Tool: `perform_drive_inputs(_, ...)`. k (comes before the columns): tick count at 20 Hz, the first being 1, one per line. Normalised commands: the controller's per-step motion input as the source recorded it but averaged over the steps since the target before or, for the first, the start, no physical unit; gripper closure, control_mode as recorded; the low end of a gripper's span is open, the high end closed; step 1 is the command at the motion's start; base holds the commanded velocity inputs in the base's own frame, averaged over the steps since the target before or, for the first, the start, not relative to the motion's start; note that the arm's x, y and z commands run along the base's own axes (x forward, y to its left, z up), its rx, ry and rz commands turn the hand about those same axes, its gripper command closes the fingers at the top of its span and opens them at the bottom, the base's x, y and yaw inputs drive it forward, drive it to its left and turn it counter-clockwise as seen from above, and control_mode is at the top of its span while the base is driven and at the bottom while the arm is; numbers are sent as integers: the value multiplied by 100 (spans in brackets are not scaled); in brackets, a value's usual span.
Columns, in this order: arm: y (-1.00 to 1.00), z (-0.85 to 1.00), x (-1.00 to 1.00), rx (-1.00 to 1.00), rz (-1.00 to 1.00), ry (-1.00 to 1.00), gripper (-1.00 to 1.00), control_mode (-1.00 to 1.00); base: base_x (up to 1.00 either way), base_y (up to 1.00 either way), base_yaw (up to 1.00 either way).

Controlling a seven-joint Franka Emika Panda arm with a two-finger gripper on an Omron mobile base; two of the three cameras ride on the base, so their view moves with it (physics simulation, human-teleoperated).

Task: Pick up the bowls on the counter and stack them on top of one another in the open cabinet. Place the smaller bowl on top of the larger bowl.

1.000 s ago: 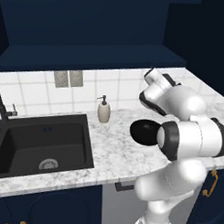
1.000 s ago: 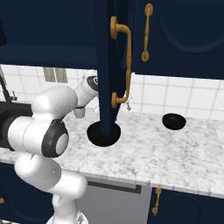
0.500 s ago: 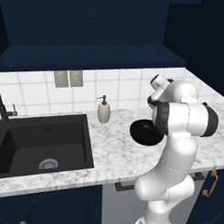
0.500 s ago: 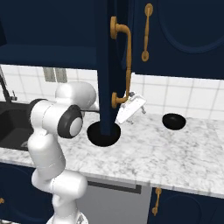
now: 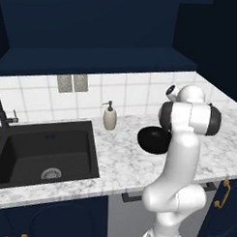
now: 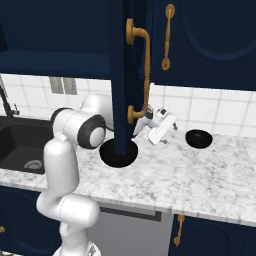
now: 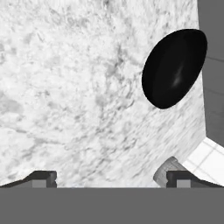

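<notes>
I have the gripper (image 6: 172, 126) out over the counter (image 6: 210, 175) to the right of the open cabinet (image 6: 125, 75) door, and its jaws are spread wide with nothing between them; in the hand view the two fingertips (image 7: 41, 178) sit far apart at the bottom with only bare marble between.

The small bowl (image 6: 198, 138) is what I judge the next move turns on. From the right base view it sits on the counter just to the right of the gripper, close to the tiled wall, near but not touching. In the hand view the same small bowl (image 7: 175, 68) lies ahead of the fingers and off toward the right-hand one (that camera rolls with the hand, so its sides are not the room's). It is not centred between the jaws, so I would need to shift toward it before coming down on its rim.

The large bowl (image 6: 118, 152) lies on the counter on the other side, partly hidden by the cabinet door, closer to the arm's elbow than to the gripper. From the left base view that large bowl (image 5: 153, 139) sits right of the soap bottle (image 5: 109, 116). Both bowls are round, so I see no preferred axis for the grasp.
</notes>
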Motion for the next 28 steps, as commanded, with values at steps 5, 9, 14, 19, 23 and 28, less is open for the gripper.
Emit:
perform_drive_inputs(5,-56,-18,16,0,13,-3,-100,-100,0,0,0)
perform_drive_inputs(9,-37,-34,32,0,1,-2,-100,-100,0,0,0)
perform_drive_inputs(14,-3,-48,48,0,0,-5,-100,-100,0,0,0)
perform_drive_inputs(19,-6,-29,52,0,0,-3,-100,-100,0,0,0)
perform_drive_inputs(23,-21,-23,39,0,0,-3,-100,-100,0,0,0)
perform_drive_inputs(28,-29,-13,29,0,0,-5,-100,-100,0,0,0)
